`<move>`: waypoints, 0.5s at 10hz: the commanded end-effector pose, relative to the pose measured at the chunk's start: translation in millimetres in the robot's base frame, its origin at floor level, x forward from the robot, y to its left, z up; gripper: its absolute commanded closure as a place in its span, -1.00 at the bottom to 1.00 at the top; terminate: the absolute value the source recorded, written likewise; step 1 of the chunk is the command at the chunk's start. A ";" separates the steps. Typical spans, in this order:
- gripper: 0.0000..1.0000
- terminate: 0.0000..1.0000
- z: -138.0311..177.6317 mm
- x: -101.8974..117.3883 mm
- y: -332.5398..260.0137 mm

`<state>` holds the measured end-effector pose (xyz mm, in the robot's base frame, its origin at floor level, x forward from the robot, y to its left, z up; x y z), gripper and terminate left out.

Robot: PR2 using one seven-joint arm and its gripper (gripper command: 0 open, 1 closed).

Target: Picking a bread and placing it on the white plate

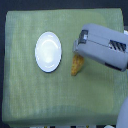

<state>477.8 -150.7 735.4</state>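
Observation:
The white plate lies bare on the green cloth, left of centre in the exterior view. The bread, a golden-brown loaf, lies on the cloth just to the plate's right, pointing toward the lower left. Only its lower end shows; the upper part is hidden under the grey arm. The gripper hangs right over the bread's upper end. Its fingers are covered by the grey housing, so how the jaws stand does not show, nor whether they touch the bread.
A green cloth covers the whole table. The grey arm reaches in from the exterior view's right edge. A pale rounded robot part sits at the lower right corner.

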 end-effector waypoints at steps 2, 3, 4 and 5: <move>1.00 -1.00 23.5 -1.8 8.5; 1.00 -1.00 37.1 -2.1 12.9; 1.00 -1.00 50.2 -0.8 18.7; 1.00 -1.00 71.9 7.9 30.7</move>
<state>476.8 -143.0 754.4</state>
